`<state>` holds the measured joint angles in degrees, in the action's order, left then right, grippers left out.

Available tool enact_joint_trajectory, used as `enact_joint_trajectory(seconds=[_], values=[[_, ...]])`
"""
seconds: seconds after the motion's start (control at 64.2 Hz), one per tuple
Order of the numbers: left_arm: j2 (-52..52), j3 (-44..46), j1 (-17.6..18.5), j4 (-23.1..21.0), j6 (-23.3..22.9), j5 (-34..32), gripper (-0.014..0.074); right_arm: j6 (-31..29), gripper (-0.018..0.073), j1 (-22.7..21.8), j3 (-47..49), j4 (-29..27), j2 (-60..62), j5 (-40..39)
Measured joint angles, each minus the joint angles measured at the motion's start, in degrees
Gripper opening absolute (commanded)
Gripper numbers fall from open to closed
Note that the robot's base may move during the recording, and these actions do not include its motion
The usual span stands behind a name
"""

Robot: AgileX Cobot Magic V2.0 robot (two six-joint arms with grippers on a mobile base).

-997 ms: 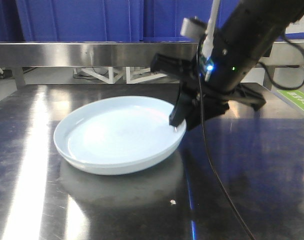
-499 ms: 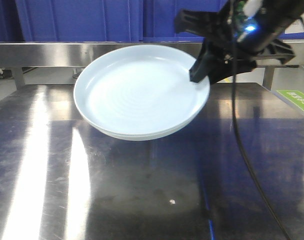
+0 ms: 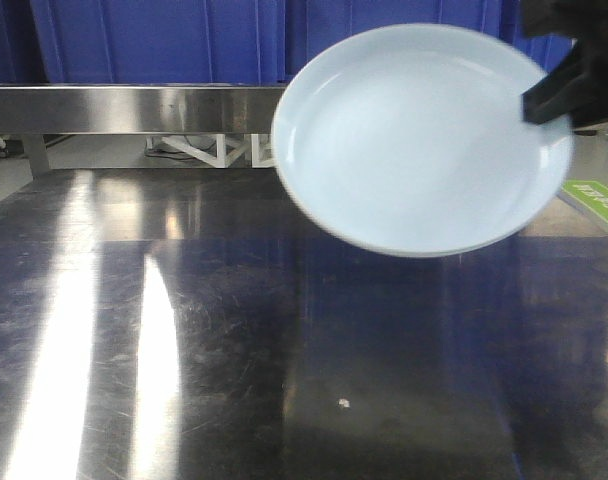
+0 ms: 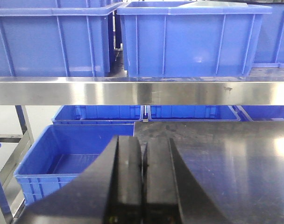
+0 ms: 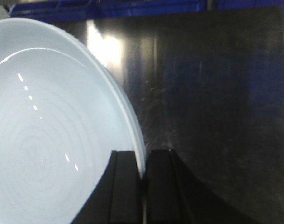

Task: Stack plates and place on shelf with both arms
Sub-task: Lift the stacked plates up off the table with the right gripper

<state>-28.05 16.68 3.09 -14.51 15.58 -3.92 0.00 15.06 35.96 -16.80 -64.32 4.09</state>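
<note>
Where right fingers point(image 5: 125, 186) pinch, the plate point(image 3: 424, 140) rim (tilted) lies between them.

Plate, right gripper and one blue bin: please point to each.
plate point(image 3: 424, 140), front view, middle of its inner face.
right gripper point(image 5: 143, 161), right wrist view, between fingertips, at the plate rim.
blue bin point(image 4: 188, 39), left wrist view, front wall.

Front cam sits low, close to the bench point(image 3: 184, 380), facing the blue bins point(image 3: 154, 40). Left wrist cam looks level past the left tool point(image 4: 143, 186) at those bins. Right wrist cam aims down, steeply I think, sharing plate point(image 5: 39, 140) and bench.
</note>
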Motion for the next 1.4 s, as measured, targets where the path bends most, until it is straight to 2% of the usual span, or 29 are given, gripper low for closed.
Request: enact_joint_trajectory(seconds=[0.203,0.436,0.67,1.403], values=[[0.0,0.0,0.0,0.0,0.0,0.0,0.0085,0.0,0.0022,-1.8,-6.1,0.0,11.7,-0.9],[0.0,0.0,0.0,0.0,0.0,0.0,0.0085,0.0,0.0022,-1.8,-13.9,0.0,20.6,-3.1],[0.0,0.0,0.0,0.0,0.0,0.0,0.0085,0.0,0.0022,-1.8,-15.0,0.0,27.5,-4.6],[0.0,0.0,0.0,0.0,0.0,0.0,0.0085,-0.3,0.0022,-1.8,-15.0,0.0,30.1,-4.9]])
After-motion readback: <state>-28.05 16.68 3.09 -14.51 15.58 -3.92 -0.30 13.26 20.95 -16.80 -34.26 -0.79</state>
